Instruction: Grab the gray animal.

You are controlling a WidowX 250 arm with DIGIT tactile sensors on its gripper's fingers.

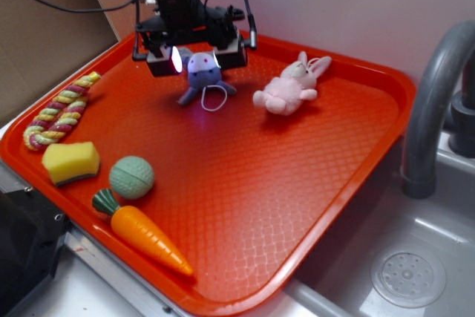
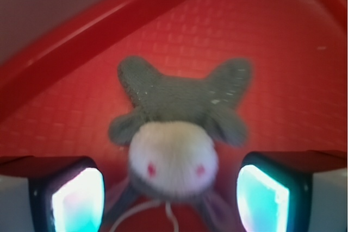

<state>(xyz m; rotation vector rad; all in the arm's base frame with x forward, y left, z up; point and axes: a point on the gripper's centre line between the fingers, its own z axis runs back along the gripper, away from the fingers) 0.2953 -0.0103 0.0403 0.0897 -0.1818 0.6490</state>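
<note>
The gray animal (image 1: 205,73) is lying near the far rim of the orange tray (image 1: 312,206), and it is being straddled by the gripper (image 1: 197,59), whose jaws are standing apart with a finger (image 2: 76,199) on either side of the white face. For a sound grab, the head should be kept centred between the pads while they are being closed. The tray is also holding a pink plush bunny (image 1: 288,88), a rope toy (image 1: 59,110), a yellow sponge (image 1: 70,162), a green ball (image 1: 132,177) and a toy carrot (image 1: 145,234).
</note>
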